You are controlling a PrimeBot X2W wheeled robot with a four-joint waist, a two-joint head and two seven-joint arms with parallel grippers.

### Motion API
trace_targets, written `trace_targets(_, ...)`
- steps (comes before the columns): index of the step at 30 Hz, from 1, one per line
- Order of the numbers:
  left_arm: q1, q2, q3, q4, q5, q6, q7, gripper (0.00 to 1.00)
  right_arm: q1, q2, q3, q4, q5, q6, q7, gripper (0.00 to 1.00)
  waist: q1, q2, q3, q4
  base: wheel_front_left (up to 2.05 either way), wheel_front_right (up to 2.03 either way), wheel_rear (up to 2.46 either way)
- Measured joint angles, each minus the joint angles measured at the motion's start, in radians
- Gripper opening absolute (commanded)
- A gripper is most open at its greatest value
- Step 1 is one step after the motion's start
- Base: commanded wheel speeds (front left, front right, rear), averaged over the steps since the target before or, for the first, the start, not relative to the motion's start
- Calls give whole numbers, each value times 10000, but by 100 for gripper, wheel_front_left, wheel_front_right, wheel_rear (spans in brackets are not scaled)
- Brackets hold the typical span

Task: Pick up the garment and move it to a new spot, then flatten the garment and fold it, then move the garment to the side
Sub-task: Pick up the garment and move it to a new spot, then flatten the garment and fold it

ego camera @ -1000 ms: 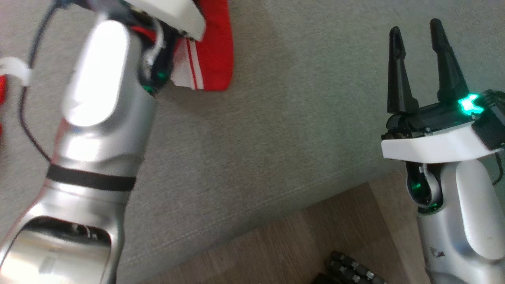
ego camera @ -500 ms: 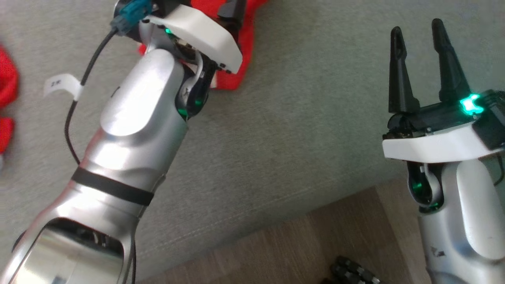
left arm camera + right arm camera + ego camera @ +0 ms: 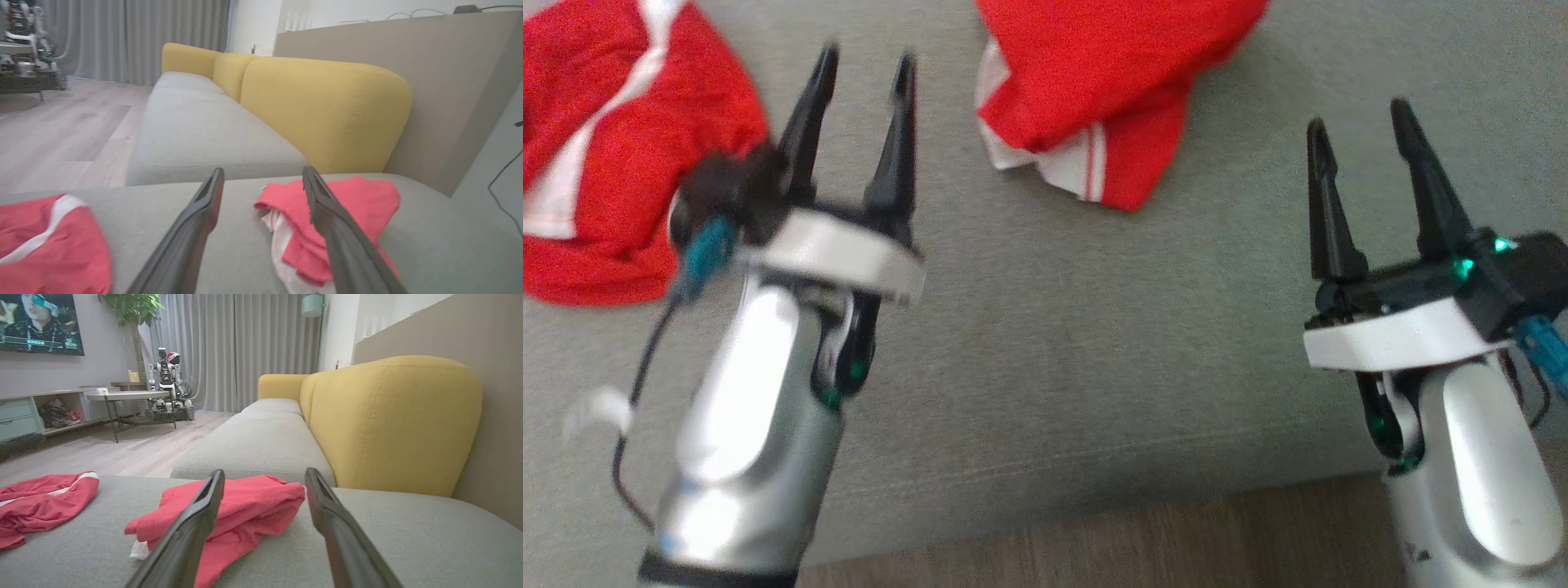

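A crumpled red garment (image 3: 1094,90) with white trim lies on the grey sofa seat (image 3: 1094,343), at the top centre of the head view. My left gripper (image 3: 867,59) is open and empty, drawn back to the garment's lower left and apart from it. In the left wrist view the garment (image 3: 363,196) lies just beyond the right-hand finger (image 3: 331,220), which covers part of it. My right gripper (image 3: 1357,117) is open and empty, to the garment's lower right. In the right wrist view the garment (image 3: 253,498) lies ahead of the open gripper (image 3: 264,473).
A second red garment with a white stripe (image 3: 613,163) lies on the seat at the left. Yellow backrest cushions (image 3: 388,420) rise behind the seat. The seat's front edge and wooden floor (image 3: 1094,547) run below. A table and another robot (image 3: 167,388) stand across the room.
My left gripper has opened, let go of the red garment and pulled back from it. The head camera has shifted, bringing both garments into view. The right gripper stays open.
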Motion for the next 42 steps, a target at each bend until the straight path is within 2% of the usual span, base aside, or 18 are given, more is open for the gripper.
trace_targets(6, 1889, -190, 825, -897, 842, -395, 0, 100, 302, 0, -190, 134, -167, 0, 0, 100, 0, 0, -400, 777, 0, 0, 0)
trace_targets(14, 3415, -512, 1250, -1684, 1528, -782, 0, 100, 993, 2, -263, 336, -324, 0, 0, 100, 0, 0, -901, 1177, 0, 0, 0)
trace_targets(23, 3690, -535, 1381, -2291, 1034, -675, 0, 100, 1071, 2, -341, 387, -332, 0, 0, 100, 0, 0, -1024, 1284, 0, 0, 0)
trace_targets(28, 3687, -539, 1350, -2372, 1035, -600, 0, 100, 994, 2, -88, 533, -744, 0, 0, 100, 0, 0, -844, 1348, 0, 0, 0)
trace_targets(35, 3511, -552, 922, -2412, 698, -500, 0, 100, -510, -6, 857, 1839, -1964, 0, 0, 100, 0, 0, -184, 1740, 0, 0, 0)
trace_targets(42, 3135, -566, 552, -2401, 414, -391, 0, 100, -1930, -232, 1221, 3883, -2763, 0, 0, 100, 0, 0, 210, 2408, 0, 0, 0)
